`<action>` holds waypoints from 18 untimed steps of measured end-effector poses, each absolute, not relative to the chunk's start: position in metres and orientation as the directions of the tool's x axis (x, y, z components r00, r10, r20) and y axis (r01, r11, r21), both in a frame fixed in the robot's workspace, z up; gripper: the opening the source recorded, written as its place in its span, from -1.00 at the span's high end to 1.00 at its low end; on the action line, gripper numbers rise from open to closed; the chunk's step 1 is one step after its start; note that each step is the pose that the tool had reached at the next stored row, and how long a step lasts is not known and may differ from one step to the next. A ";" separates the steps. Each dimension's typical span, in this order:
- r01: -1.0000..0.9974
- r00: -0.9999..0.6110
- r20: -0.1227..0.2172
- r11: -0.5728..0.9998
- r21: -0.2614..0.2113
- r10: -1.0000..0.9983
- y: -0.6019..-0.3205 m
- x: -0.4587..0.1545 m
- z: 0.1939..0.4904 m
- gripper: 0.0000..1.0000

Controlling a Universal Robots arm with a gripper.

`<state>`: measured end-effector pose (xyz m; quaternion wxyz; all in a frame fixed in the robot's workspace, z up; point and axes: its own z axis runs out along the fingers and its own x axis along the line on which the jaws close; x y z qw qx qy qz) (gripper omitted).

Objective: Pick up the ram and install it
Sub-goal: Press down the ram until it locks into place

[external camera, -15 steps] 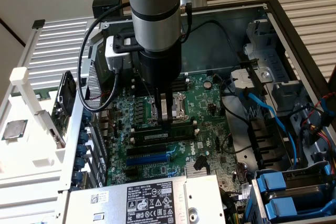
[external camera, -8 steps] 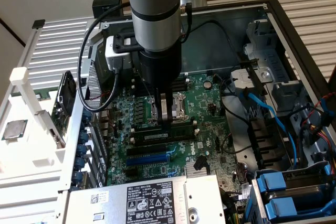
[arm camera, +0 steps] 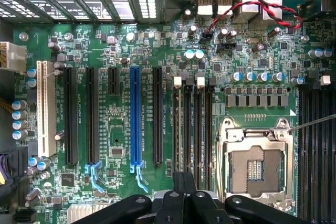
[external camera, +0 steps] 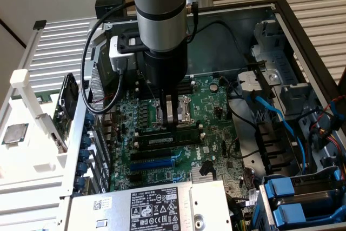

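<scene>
Green motherboard [external camera: 216,117] in open metal case [external camera: 281,20]; ram [external camera: 167,139] standing on edge in slot beside CPU socket [arm camera: 255,166]. Fingers [external camera: 172,113] closed, empty, just above it. Risk: uneven press leaves stick half-seated, clips unlatched

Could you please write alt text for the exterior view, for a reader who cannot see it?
A robot arm's shut gripper reaches down into an open computer case, just above a ram stick standing on edge on the green motherboard.

Bright, even light; sharp focus
</scene>
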<state>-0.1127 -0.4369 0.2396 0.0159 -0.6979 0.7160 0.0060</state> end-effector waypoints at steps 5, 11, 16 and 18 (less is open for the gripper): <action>-1.000 -0.025 -0.031 0.026 -0.014 -0.999 -0.437 -0.113 0.238 0.79; -1.000 -0.025 -0.031 0.026 -0.014 -0.999 -0.437 -0.113 0.237 0.79; -1.000 -0.025 -0.031 0.026 -0.014 -0.999 -0.437 -0.113 0.235 0.79; -1.000 -0.025 -0.031 0.026 -0.014 -0.999 -0.436 -0.113 0.235 0.79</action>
